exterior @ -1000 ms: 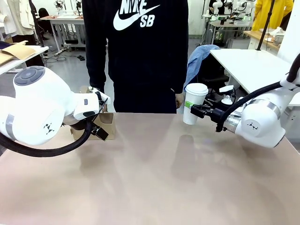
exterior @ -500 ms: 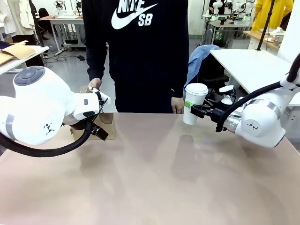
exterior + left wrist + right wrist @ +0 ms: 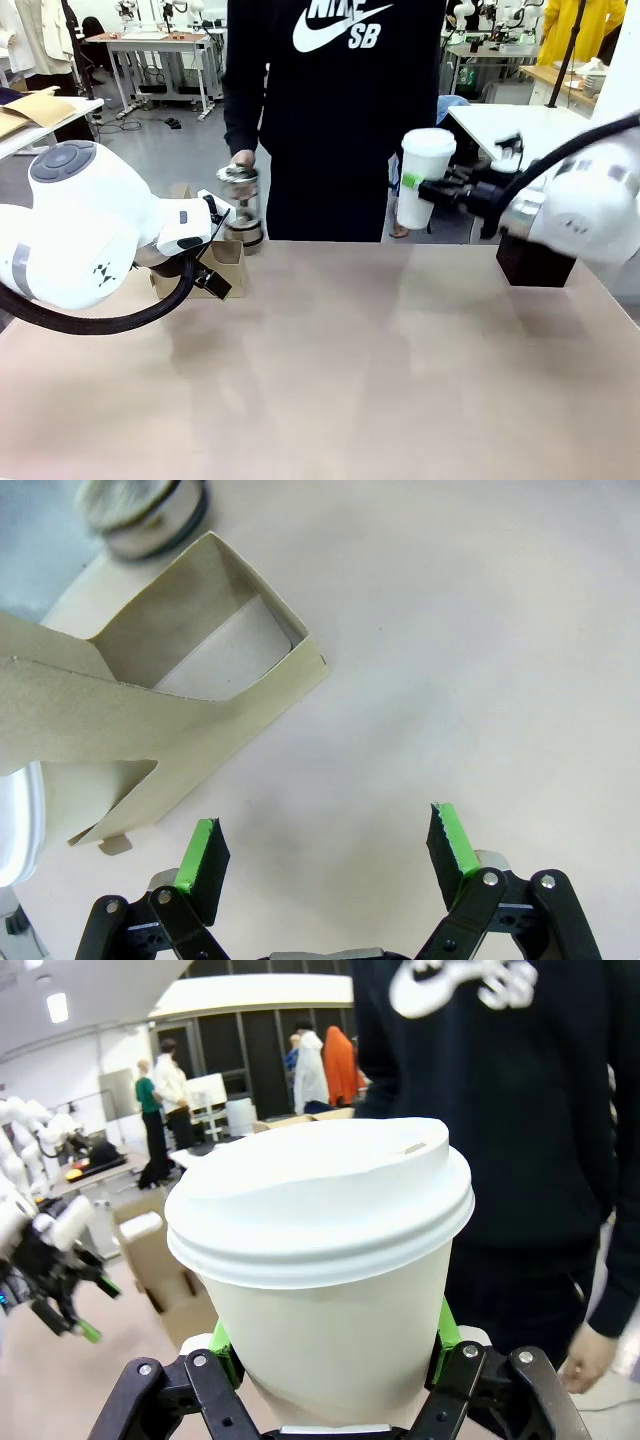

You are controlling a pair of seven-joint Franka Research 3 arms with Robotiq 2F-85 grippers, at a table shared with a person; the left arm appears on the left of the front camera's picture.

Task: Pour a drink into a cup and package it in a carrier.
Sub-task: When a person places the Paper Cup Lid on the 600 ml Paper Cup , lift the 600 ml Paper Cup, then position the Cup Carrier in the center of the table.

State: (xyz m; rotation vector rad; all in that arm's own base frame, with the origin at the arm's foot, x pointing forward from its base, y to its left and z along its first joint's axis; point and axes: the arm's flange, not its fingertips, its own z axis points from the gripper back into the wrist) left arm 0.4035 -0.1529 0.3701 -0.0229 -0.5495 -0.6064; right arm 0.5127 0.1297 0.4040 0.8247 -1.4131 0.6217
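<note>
- White paper cup, lid fitted: we log it upright and lifted clear of the counter, above the far right corner, in front of the person.
- Right tool: pinching the cup around the middle of its wall, one green pad on each side.
- Brown cardboard carrier: on the counter at the far left corner, with one open compartment facing the left wrist camera and showing bare.
- Left tool: spread wide and holding nothing, just beside the carrier and not touching it.
- Press jug, glass and chrome: at the far edge just behind the carrier, with the person's hand on top. We cannot tell its fill level.
- Black box: on the counter at the far right edge, below the right arm.
- Step in hand, as we judge it: packaging. The cup is already lidded but well apart from the carrier.
- Next move, as we judge it:
  - The cup must cross along the far edge to the left corner, kept upright.
  - It then has to line up over the bare compartment and go straight down, clear of the handle panel and the jug.
  - The left tool is well placed to steady the carrier.
</note>
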